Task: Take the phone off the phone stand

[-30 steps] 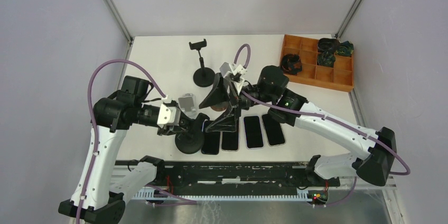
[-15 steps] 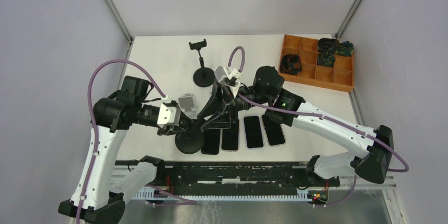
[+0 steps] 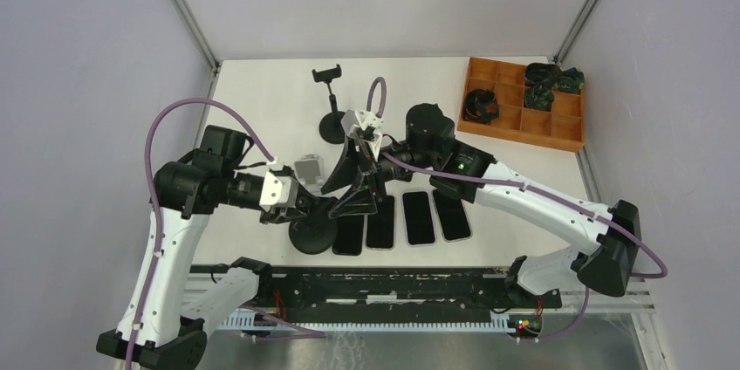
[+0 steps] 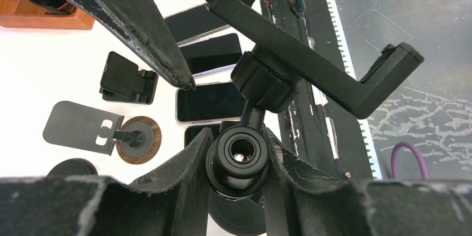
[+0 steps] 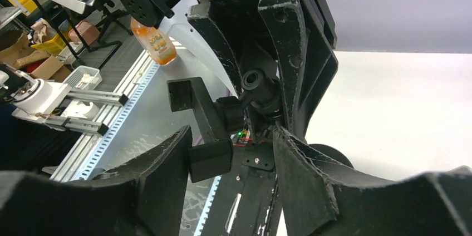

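Honestly, my left jaws are clenched on the phone stand [image 3: 312, 235], the right jaws parted around its clamp [image 4: 311, 63], which looks empty (four phones [image 3: 418, 217] lie flat beneath them). Closing there might wrench the clamp or topple the stand.

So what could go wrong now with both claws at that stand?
The right claw straddles the clamp, close to the left claw gripping the phone stand; they might bump. I see no phone in that clamp, so it may just tug the stand. Phones lie right beside the base; a tug could knock them.
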`<action>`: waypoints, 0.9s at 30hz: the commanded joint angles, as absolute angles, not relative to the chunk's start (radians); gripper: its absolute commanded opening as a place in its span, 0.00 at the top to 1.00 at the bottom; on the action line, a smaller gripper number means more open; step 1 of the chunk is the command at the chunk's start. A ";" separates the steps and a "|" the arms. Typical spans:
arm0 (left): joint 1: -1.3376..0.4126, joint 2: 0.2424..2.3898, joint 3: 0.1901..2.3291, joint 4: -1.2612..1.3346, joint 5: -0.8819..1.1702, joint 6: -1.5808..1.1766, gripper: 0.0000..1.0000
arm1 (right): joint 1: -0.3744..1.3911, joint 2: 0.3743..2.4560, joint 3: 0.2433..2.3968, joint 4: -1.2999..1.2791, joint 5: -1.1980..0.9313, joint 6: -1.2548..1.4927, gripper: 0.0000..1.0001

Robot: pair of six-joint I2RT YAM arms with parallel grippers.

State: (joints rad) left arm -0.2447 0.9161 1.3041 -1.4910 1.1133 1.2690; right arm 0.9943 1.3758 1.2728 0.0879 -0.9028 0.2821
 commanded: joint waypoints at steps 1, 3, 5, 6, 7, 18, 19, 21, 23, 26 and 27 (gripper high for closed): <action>-0.252 0.901 1.350 -1.466 1.189 1.261 0.98 | 1.000 1.387 1.330 0.043 -0.887 0.252 0.39; -0.252 0.903 1.352 -1.465 1.187 1.262 0.98 | 1.000 1.393 1.336 0.038 -0.896 0.259 0.43; -0.252 0.904 1.352 -1.466 1.185 1.264 0.98 | 1.000 1.395 1.342 0.036 -0.897 0.263 0.50; -0.252 0.904 1.353 -1.466 1.184 1.265 0.98 | 0.999 1.397 1.347 0.034 -0.899 0.266 0.58; -0.252 0.905 1.353 -1.466 1.184 1.265 0.98 | 0.999 1.400 1.353 0.031 -0.899 0.272 0.69; -0.252 0.884 1.359 -1.335 1.152 1.125 0.00 | 0.952 1.375 1.366 0.174 -0.906 0.469 1.00; -0.251 0.876 1.356 -1.288 1.141 1.073 0.00 | 0.941 1.366 1.364 0.185 -0.897 0.488 1.00; -0.252 0.859 1.353 -1.193 1.100 0.965 0.00 | 0.909 1.349 1.359 0.219 -0.886 0.540 1.00; -0.251 0.849 1.368 -1.115 1.036 0.879 0.00 | 0.864 1.331 1.355 0.261 -0.873 0.607 1.00; -0.252 0.880 1.461 -1.108 0.930 0.872 0.00 | 0.787 1.310 1.346 0.327 -0.865 0.740 1.00; -0.252 0.902 1.504 -1.109 0.895 0.845 0.00 | 0.758 1.301 1.345 0.334 -0.857 0.764 1.00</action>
